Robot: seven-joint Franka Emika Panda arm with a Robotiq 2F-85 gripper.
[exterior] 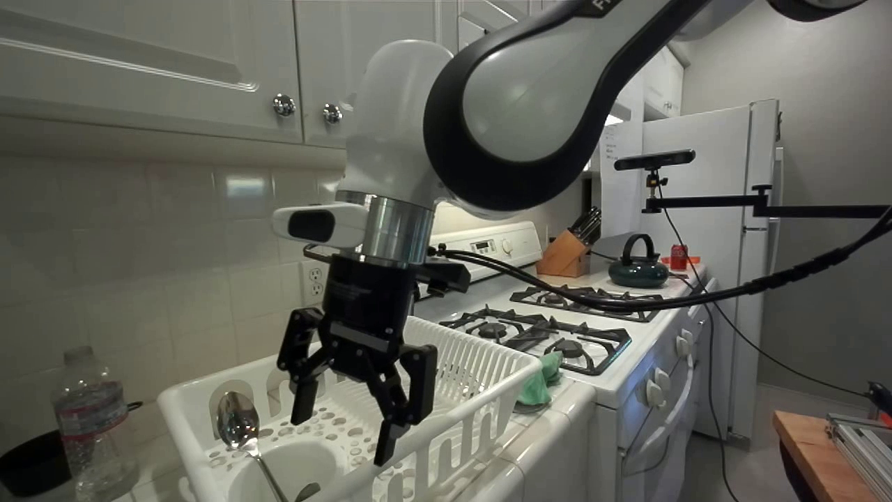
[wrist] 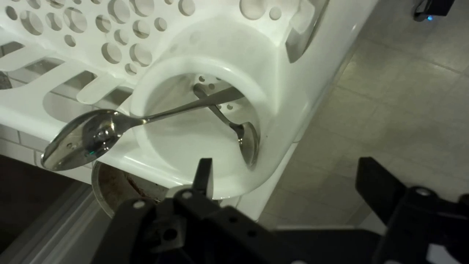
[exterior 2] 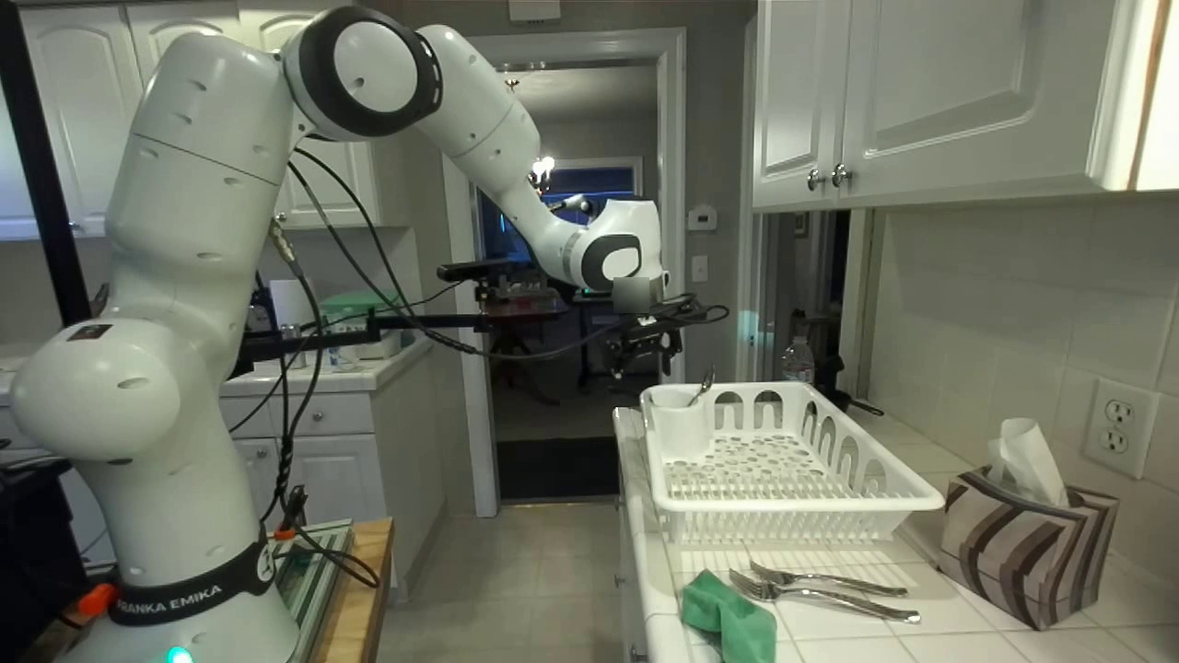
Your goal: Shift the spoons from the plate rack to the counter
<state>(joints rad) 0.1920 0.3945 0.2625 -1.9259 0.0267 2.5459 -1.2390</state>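
I see the robot arm [exterior: 529, 104] bent over the white plate rack [exterior 2: 792, 505], its jaws pointing down, spread wide apart and holding nothing. They hang above the corner where a round white cup [wrist: 205, 60] sits in the rack. The upper spoon [wrist: 117, 126] leans in that cup, tilted, with its handle inside and its shiny bowl sticking out past the rim. The lower spoon [wrist: 247, 137] sits deeper in the cup, bowl just beside the inner wall, and the upper one's handle crosses over its handle. The jaws are apart from both.

The rack stands on a tiled counter [exterior 2: 857, 645], where two forks [exterior 2: 852, 604] lie close together, just beside a crumpled green cloth [exterior 2: 732, 617]. A striped tissue box [exterior 2: 1013, 543] stands near them. A clear bottle [exterior: 90, 418] stands near one end of the rack; towards the other end are the stove [exterior: 641, 355] and a dark kettle [exterior: 638, 273].
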